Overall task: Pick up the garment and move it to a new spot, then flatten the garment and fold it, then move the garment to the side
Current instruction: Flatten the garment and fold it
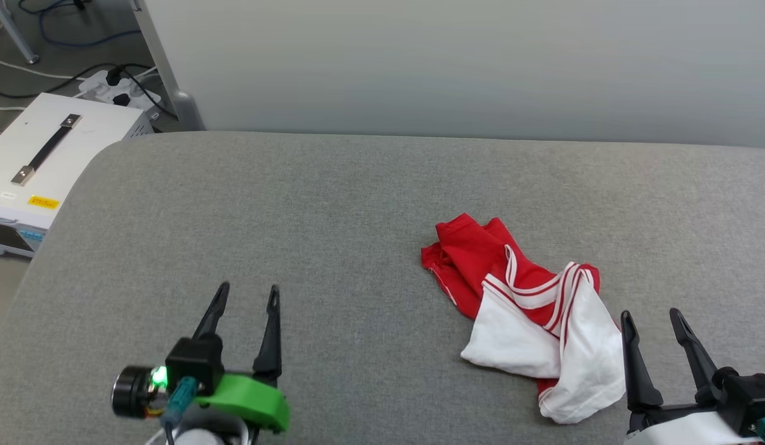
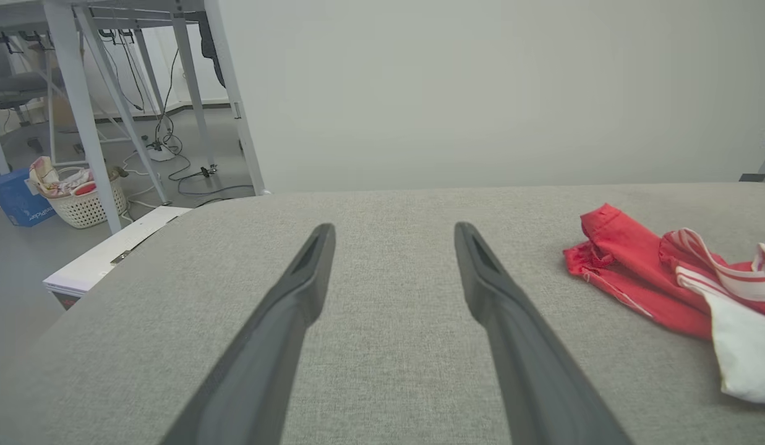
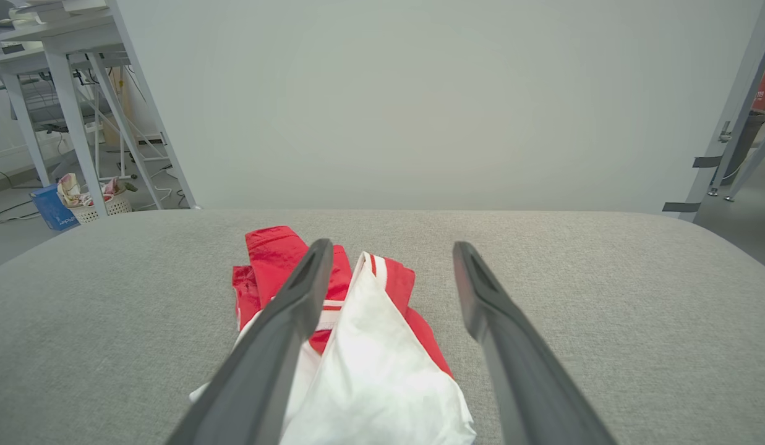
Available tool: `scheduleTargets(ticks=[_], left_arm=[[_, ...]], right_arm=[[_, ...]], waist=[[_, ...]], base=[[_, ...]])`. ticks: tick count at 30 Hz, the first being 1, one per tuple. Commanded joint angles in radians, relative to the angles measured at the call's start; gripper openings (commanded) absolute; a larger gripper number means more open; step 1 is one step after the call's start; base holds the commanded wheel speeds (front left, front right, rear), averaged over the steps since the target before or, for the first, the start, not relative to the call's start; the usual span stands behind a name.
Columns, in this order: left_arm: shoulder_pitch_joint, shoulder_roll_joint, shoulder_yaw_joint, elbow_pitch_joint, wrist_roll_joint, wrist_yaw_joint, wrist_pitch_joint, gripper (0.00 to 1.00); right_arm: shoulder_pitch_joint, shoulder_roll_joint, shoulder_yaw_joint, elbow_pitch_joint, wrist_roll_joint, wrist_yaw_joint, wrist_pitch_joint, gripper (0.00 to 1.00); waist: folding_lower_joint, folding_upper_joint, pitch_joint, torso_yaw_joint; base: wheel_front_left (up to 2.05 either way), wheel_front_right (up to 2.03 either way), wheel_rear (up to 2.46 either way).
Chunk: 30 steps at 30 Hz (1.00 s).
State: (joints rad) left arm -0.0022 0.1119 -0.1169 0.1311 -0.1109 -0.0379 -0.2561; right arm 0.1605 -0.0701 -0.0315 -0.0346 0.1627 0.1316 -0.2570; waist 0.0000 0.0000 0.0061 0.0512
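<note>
Head view puts the garment (image 1: 512, 321) crumpled on the desk (image 1: 357, 204), just left of my right claw (image 1: 650, 315) and well right of my left claw (image 1: 248, 288), both spread wide and empty; it looks light, limp and slippery, so I'd pinch where the cloth bunches thickest.

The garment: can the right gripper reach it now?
Probably yes. The right gripper is open and close beside the garment, and nothing lies between them on the table.
</note>
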Motion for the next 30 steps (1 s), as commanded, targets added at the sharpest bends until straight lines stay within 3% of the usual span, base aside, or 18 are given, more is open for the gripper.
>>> scheduleTargets(ticks=[1, 6, 9, 13, 18, 22, 26, 30], left_arm=[[-0.069, -0.005, -0.014, -0.004, 0.009, -0.025, -0.006, 1.00], [-0.271, 0.029, -0.123, 0.028, 0.005, -0.085, -0.006, 1.00], [-0.401, 0.060, -0.220, 0.057, -0.030, -0.091, 0.014, 1.00], [-0.582, 0.126, -0.405, 0.071, -0.159, -0.092, 0.099, 1.00], [-0.780, 0.198, -0.655, 0.084, -0.351, -0.093, 0.285, 1.00], [-0.909, 0.239, -0.803, 0.085, -0.502, -0.093, 0.453, 1.00], [-1.004, 0.268, -0.961, 0.064, -0.648, -0.093, 0.640, 1.00], [-1.069, 0.279, -1.104, 0.026, -0.741, -0.093, 0.760, 1.00]], right_arm=[[-0.013, 0.002, -0.002, -0.006, 0.005, -0.001, -0.005, 1.00], [-0.041, -0.003, 0.009, -0.014, 0.007, -0.001, -0.005, 1.00], [-0.055, -0.006, 0.016, -0.020, 0.009, -0.001, -0.005, 1.00], [-0.075, -0.009, 0.024, -0.024, 0.010, -0.001, -0.005, 1.00], [-0.099, -0.009, 0.027, -0.027, 0.012, -0.001, -0.005, 1.00], [-0.124, -0.011, 0.032, -0.029, 0.014, -0.001, -0.005, 1.00], [-0.148, -0.009, 0.031, -0.032, 0.016, -0.001, -0.005, 1.00], [-0.163, -0.005, 0.030, -0.033, 0.018, -0.001, -0.005, 1.00]], waist=[[0.0000, 0.0000, 0.011, 0.002], [0.0000, 0.0000, 0.036, -0.012], [0.0000, 0.0000, 0.055, -0.029], [0.0000, 0.0000, 0.082, -0.058], [0.0000, 0.0000, 0.118, -0.095], [0.0000, 0.0000, 0.155, -0.128], [0.0000, 0.0000, 0.193, -0.158], [0.0000, 0.0000, 0.229, -0.180]], base=[[0.00, 0.00, 0.00], [0.00, 0.00, 0.00], [0.00, 0.00, 0.00], [0.00, 0.00, 0.00], [0.00, 0.00, 0.00], [0.00, 0.00, 0.00], [0.00, 0.00, 0.00], [0.00, 0.00, 0.00]])
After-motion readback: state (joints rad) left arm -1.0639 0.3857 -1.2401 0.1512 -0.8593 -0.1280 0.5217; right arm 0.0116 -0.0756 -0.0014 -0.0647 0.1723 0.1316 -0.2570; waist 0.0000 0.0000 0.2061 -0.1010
